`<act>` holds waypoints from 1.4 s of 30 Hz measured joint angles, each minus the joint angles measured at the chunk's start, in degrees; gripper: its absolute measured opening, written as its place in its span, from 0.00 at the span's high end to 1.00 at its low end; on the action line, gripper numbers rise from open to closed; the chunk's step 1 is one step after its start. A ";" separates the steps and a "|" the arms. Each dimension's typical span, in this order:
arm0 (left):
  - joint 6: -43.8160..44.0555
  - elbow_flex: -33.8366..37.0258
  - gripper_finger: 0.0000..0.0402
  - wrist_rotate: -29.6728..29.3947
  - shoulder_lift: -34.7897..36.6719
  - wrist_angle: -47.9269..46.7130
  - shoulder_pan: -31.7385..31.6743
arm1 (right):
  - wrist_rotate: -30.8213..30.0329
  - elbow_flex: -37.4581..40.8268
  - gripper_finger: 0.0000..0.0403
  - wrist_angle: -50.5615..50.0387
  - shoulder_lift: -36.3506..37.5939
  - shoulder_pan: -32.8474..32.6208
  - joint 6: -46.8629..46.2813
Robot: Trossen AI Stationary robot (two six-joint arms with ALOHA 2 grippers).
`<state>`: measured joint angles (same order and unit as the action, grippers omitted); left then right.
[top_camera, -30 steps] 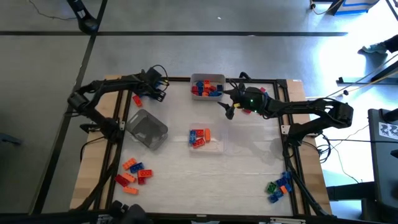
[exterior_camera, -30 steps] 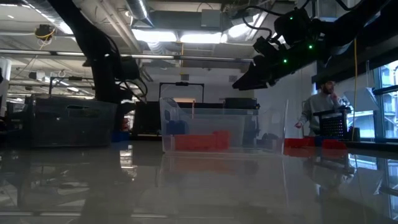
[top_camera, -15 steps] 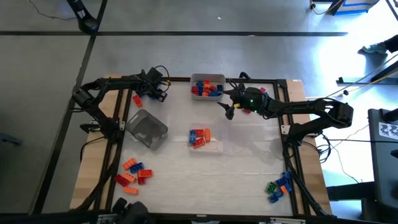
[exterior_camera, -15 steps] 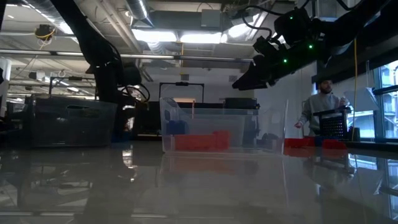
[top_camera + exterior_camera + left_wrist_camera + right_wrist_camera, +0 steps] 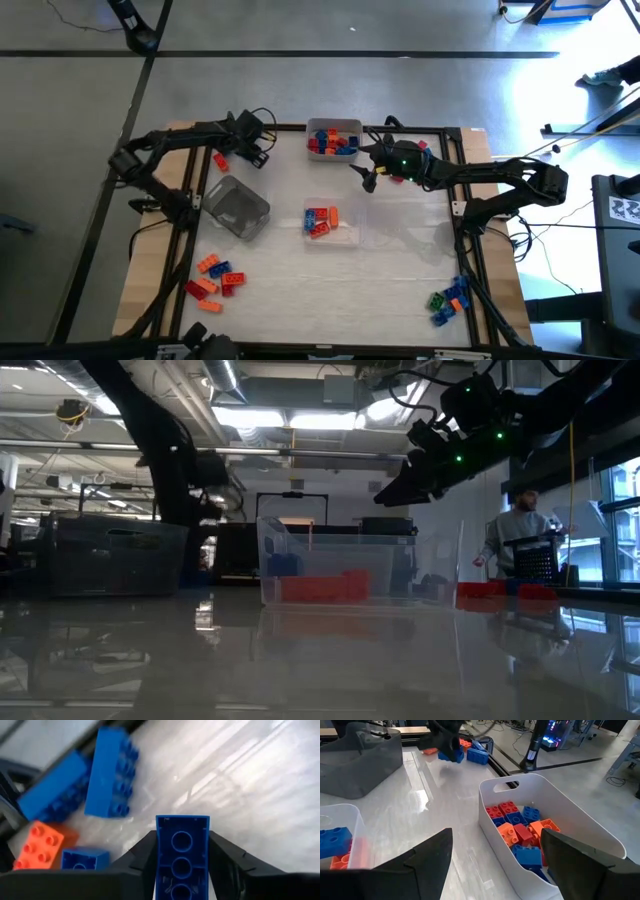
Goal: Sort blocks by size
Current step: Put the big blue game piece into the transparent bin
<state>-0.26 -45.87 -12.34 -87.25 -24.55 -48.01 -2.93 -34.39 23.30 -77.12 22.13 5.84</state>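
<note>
My left gripper (image 5: 255, 152) is at the table's far left, over a small pile of blocks (image 5: 107, 775). It is shut on a long blue block (image 5: 182, 840) whose hollow underside faces the wrist camera. More blue blocks and an orange one (image 5: 37, 845) lie flat on the table just beyond it. The right wrist view shows that gripper and its blue block (image 5: 451, 754) farther off. My right gripper (image 5: 366, 178) hangs open and empty beside the white bin (image 5: 555, 827) of red, orange and blue blocks. My left gripper pinches the blue block by its two long sides (image 5: 161, 851), one finger (image 5: 144, 857) on each. The fingers slant down from above and run along the block's length. The block's open underside is turned up toward the wrist. Whether its far end rests on the table, I cannot tell.
A clear tray (image 5: 340, 232) with several blocks stands mid-table, and a grey see-through bin (image 5: 237, 207) lies left of it. Loose piles lie near left (image 5: 215, 278) and near right (image 5: 450, 300). A dark frame rims the table. A person (image 5: 520, 535) stands in the room beyond.
My left gripper has rolled a little at the wrist over the far-left pile, staying in place. The right arm has kept still.
</note>
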 joint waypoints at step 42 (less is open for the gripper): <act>3.99 -0.09 0.67 18.34 1.85 37.62 43.19 | -2.59 0.00 0.25 -1.17 0.00 0.00 -1.70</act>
<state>3.73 -45.95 6.00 -85.40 13.07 -4.82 -5.52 -34.39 22.13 -77.12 22.13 4.14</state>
